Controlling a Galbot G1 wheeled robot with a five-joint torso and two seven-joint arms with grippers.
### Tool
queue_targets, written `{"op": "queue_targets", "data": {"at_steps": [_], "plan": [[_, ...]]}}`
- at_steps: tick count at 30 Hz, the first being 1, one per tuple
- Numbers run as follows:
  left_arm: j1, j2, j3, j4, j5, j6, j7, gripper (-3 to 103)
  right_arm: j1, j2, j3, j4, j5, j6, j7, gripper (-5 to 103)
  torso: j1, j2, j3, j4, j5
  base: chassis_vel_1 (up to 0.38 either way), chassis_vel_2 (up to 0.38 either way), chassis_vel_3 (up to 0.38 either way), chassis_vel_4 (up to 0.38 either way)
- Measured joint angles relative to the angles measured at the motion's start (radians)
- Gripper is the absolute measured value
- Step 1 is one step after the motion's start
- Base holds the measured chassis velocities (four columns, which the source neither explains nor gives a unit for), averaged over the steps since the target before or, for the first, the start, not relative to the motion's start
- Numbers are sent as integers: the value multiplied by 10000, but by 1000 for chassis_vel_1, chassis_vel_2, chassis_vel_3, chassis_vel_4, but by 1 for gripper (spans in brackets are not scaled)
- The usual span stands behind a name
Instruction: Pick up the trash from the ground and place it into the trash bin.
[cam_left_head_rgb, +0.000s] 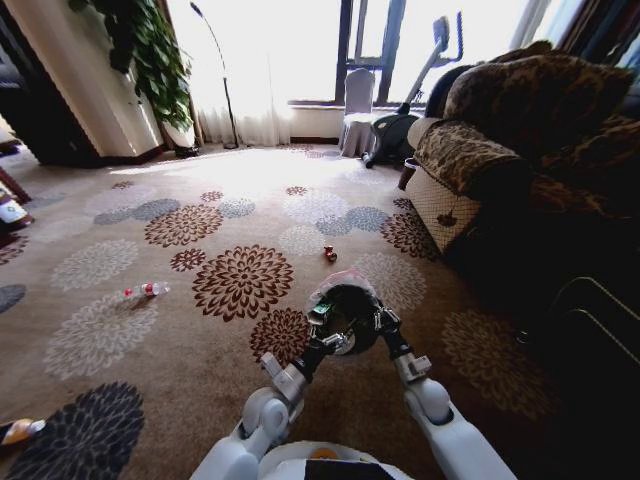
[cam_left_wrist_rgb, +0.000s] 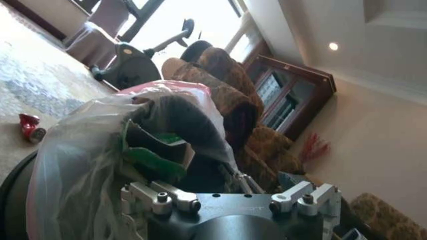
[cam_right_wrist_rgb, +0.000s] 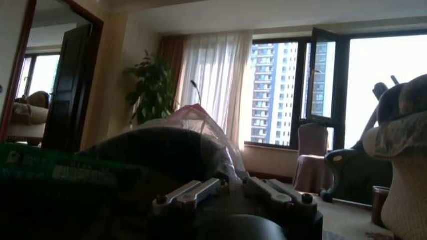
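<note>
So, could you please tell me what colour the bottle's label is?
Red, on the clear bottle lying on the carpet; the head view shows it best.

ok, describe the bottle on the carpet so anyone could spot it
Start at the patterned carpet left of the brown sofa. Left of the big brown flower in the middle lies the clear bottle, on its side. Its red label distinguishes it from the small red piece farther right.

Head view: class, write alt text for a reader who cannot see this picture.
Both robot arms reach forward over a flowered carpet, with the left hand and right hand at a bag-lined black bin. A clear bottle lies to the left, a small red bit beyond the bin, a sofa on the right.
</note>
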Motion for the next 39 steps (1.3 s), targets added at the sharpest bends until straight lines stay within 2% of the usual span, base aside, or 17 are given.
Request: {"op": "queue_targets", "data": {"at_steps": [2, 3, 5, 8, 9, 10, 13, 18, 23, 27, 29, 30, 33, 34, 36, 37, 39], "plan": [[290, 104, -184, -155, 487, -350, 633, 100, -52, 11, 74, 73, -12, -4, 0, 0, 0, 0, -1, 0, 3, 0, 0, 0, 0], [290, 104, -184, -155, 487, -350, 633, 100, -52, 11, 74, 73, -12, -4, 0, 0, 0, 0, -1, 0, 3, 0, 0, 0, 0], [477, 209, -500, -196, 1156, -765, 1509, 100, -93, 70, 127, 149, -56, -103, 0, 0, 0, 0, 0, 1, 0, 0, 0, 0, 0], [544, 244, -683, -205, 1428, -1056, 2072, 100, -145, 102, 129, 196, -61, -197, 0, 0, 1, 0, 0, 1, 1, 0, 0, 0, 0], [554, 215, -966, -158, 1693, -1430, 2715, 100, -212, 130, 130, 261, -43, -332, 0, 0, 1, 0, 0, 0, 0, 0, 0, 0, 0], [554, 215, -966, -158, 1693, -1430, 2715, 100, -212, 130, 130, 261, -43, -332, 0, 0, 1, 0, 0, 0, 0, 0, 0, 0, 0], [552, 176, -1592, -45, 2233, -2009, 3671, 100, -308, 202, 136, 515, 268, -781, 2, 0, 1, 0, 0, -1, 1, 0, 0, 0, 0], [654, 231, -1894, -99, 2621, -2517, 4107, 100, -404, 168, 139, 835, 650, -1421, 1, 0, 1, 0, 0, 0, 1, 0, 0, 0, 0], [917, 128, -2262, -524, 2919, -3221, 4262, 100, -470, 124, 155, 1487, 1509, -2612, 4, 0, 2, 0, 0, -1, 3, 0, 0, 0, 0], [1224, 6, -2730, -1091, 2845, -3647, 3871, 100, -717, -101, 500, 2048, 2095, -3612, 2, 0, 1, 0, -1, 2, 1, 0, 0, 0, 0], [1509, -78, -3111, -1602, 2768, -3939, 3301, 100, -1002, -381, 821, 2297, 2471, -4498, 0, 0, 1, 0, 0, 0, 5, 0, 0, 0, 0], [1509, -78, -3111, -1602, 2768, -3939, 3301, 100, -1002, -381, 821, 2297, 2471, -4498, 0, 0, 1, 0, 0, 0, 5, 0, 0, 0, 0], [1856, -195, -3581, -2347, 2699, -4303, 1740, 100, -1393, -1014, 1223, 2730, 3270, -5935, 16, 0, 1, 0, 0, -3, 2, 0, 0, 0, 0], [1856, -195, -3581, -2347, 2699, -4303, 1740, 100, -1393, -1014, 1223, 2730, 3270, -5935, 16, 0, 1, 0, 0, -3, 2, 0, 0, 0, 0], [1867, -272, -3972, -2521, 2650, -4357, 663, 100, -1629, -1429, 1447, 3142, 3816, -6620, 6, 0, 1, 0, 1, -3, 3, 0, 0, 0, 0], [1867, -272, -3972, -2521, 2650, -4357, 663, 100, -1629, -1429, 1447, 3142, 3816, -6620, 6, 0, 1, 0, 1, -3, 3, 0, 0, 0, 0], [1773, -342, -4527, -2437, 2728, -4363, -536, 100, -1736, -1738, 1615, 3451, 4174, -6795, 4, 0, 0, 0, 0, -1, 0, 0, 0, 0, 0]]}}
